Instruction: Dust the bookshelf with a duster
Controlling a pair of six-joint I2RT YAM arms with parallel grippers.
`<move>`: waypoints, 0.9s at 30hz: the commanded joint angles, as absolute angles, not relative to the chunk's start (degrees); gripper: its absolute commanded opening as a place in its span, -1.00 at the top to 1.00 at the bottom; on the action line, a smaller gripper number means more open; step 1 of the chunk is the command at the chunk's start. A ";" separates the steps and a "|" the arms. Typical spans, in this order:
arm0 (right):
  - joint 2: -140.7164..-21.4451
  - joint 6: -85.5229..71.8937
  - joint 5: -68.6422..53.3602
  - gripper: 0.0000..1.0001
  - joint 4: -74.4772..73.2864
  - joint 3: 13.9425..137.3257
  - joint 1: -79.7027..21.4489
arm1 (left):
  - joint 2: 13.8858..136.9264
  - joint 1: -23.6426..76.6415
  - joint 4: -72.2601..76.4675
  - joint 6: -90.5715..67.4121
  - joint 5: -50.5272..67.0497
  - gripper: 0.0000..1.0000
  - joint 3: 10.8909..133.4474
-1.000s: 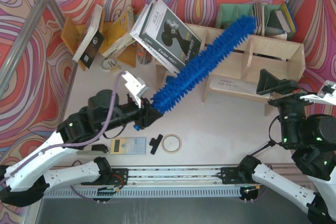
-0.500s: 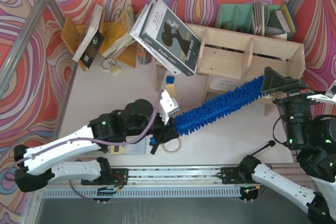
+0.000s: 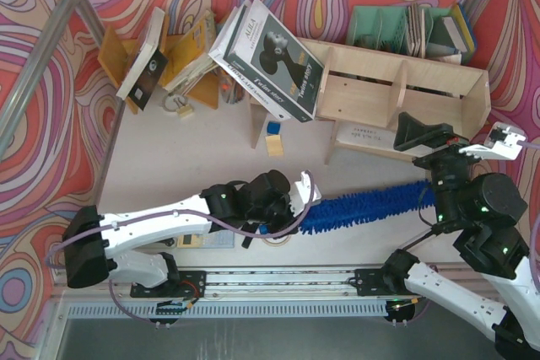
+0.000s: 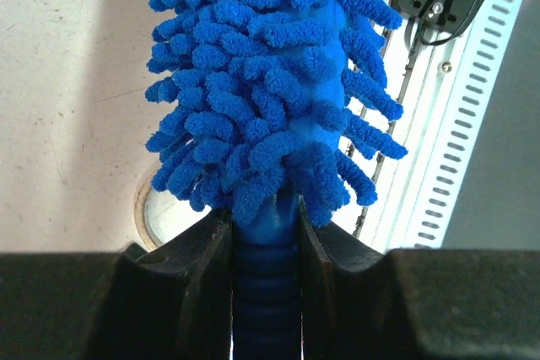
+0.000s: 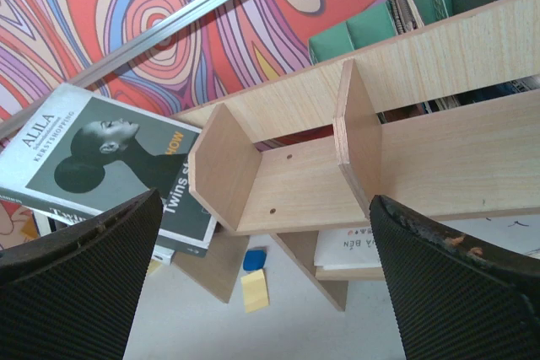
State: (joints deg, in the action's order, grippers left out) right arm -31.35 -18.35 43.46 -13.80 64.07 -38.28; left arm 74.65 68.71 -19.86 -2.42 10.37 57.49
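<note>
The left tool [image 3: 297, 211] is clamped narrow on the ribbed dark blue handle of the duster [image 3: 371, 206]. The wrist view shows both jaws pressed against the handle just below the first bristles. The fluffy blue head lies low over the worktop [image 3: 194, 149], pointing toward 3 o'clock, and its tip is close to the right arm. It is clear of the bookshelf [image 3: 422, 90], which stands at 2 o'clock on the worktop. The right tool [image 3: 422, 135] is spread wide and holds nothing. It hangs just in front of the shelf's lower tier and faces its open compartments.

As things lie, the duster seems to be between strokes and not on the wood. A good next pass would be:
- Lift the head toward 1 o'clock until the bristles brush the top board.
- Draw it along the board's length with light pressure, so the soft head bends but does not push the unit.
- Dip into each compartment between the dividers.

The grip should stay firm, since the long head gives leverage against the jaws. Keep the tip off the right tool and off the large book [image 3: 270, 56] leaning at the shelf's 9 o'clock end, which looks easy to topple.
</note>
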 commanded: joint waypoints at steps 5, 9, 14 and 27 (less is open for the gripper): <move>-31.28 -21.37 45.34 -0.97 -14.48 61.75 -38.41 | 79.72 68.86 -11.08 6.12 12.53 1.00 55.25; -31.22 -23.15 45.49 -0.97 -14.95 59.99 -38.35 | 82.53 68.82 -9.68 7.88 12.09 0.98 54.25; -32.10 -24.07 45.96 -0.97 -15.41 58.74 -38.41 | 85.39 68.66 -8.99 9.28 10.37 0.84 53.73; -32.78 -18.29 48.63 -0.97 -12.86 56.24 -38.41 | 90.78 67.85 -9.64 9.64 1.66 0.21 54.99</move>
